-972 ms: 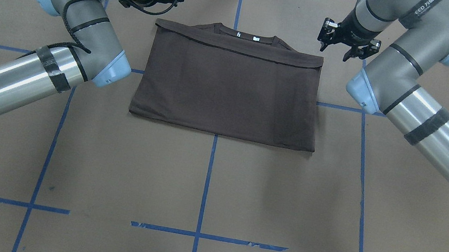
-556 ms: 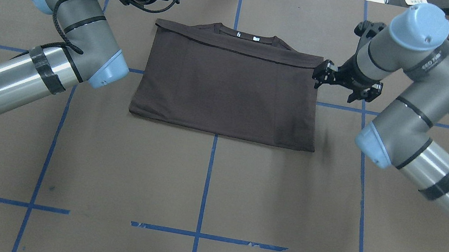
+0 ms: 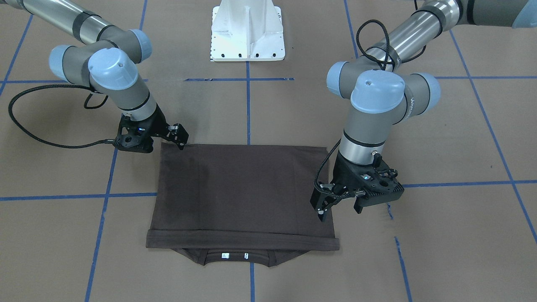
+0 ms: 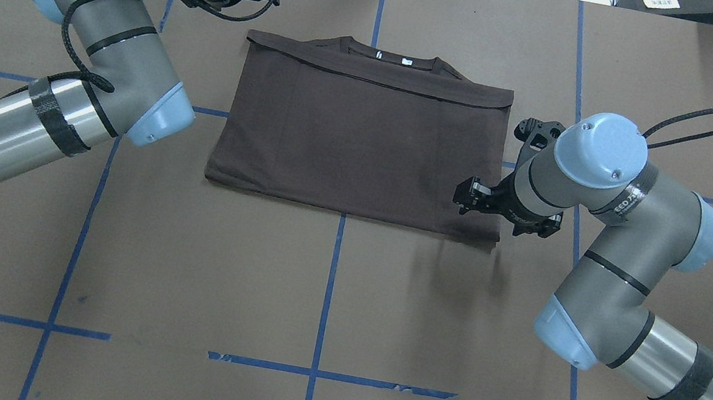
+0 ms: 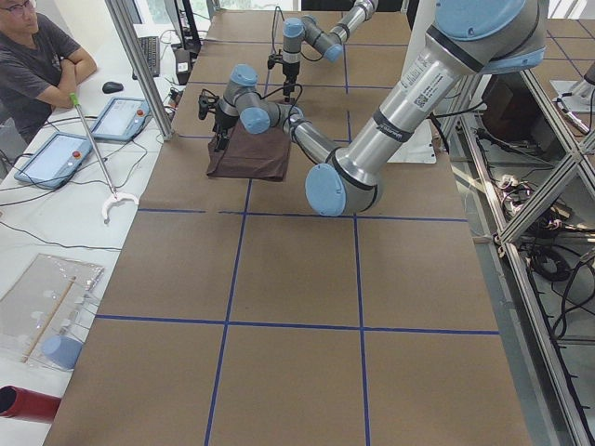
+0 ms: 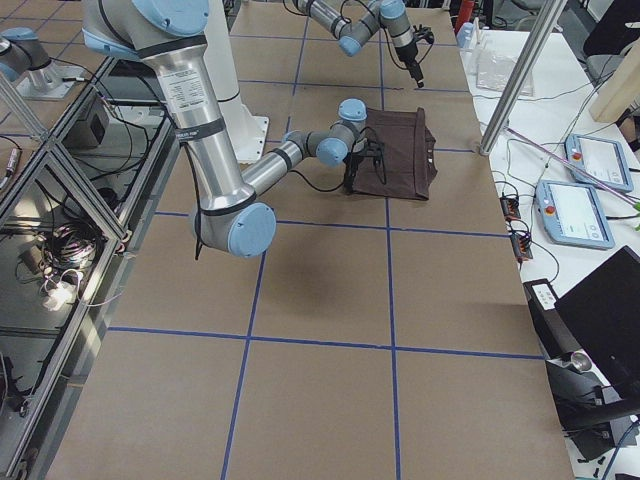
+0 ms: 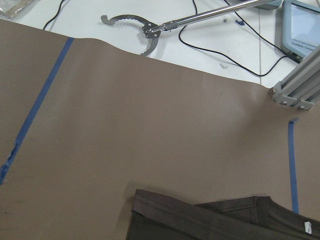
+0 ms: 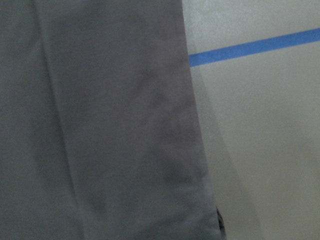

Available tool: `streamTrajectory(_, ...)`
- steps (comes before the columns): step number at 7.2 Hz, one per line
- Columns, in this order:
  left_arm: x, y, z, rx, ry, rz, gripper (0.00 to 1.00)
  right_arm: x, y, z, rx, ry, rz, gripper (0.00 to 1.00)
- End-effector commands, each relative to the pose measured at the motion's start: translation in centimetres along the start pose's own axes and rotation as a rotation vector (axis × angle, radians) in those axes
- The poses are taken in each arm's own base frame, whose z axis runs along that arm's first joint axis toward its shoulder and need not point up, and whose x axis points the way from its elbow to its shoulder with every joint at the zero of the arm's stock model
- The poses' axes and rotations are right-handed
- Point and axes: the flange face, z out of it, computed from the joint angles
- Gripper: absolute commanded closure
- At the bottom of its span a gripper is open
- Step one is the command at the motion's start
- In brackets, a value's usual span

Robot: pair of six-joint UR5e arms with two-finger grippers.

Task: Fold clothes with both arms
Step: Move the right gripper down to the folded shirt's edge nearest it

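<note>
Brown-grey knit, the T-shirt [image 4: 360, 135] lies folded flat on the table [image 4: 325, 297] between my two sets of fingers, collar away from me. My right fingers [image 4: 472, 197] are spread apart astride its edge by the near corner. My left fingers [image 3: 320, 212], also apart, hang over the opposite edge towards the collar. I judge a clean grab needs one finger under every layer, both sides pinching together. The front-facing view shows my left spread; overhead shows those fingers too, and the left wrist camera shows only cloth and table.
</note>
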Motion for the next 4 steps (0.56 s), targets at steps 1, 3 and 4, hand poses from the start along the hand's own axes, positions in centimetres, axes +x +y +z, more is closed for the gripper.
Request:
streamTrajectory(1, 0.12, 0.02, -0.28, 0.000, 0.006, 0.001, 0.00, 0.62, -0.13, 2.01, 0.007, 0.041, -0.002, 0.04)
streamTrajectory(3, -0.70, 0.21, -0.02, -0.001, -0.002, 0.000, 0.00, 0.54, -0.15, 1.98, 0.009, 0.040, -0.003, 0.80)
streamTrajectory(4, -0.79, 0.30, -0.35, 0.001, 0.004, 0.001, 0.00, 0.62, -0.21, 1.91, 0.010, 0.040, -0.002, 1.00)
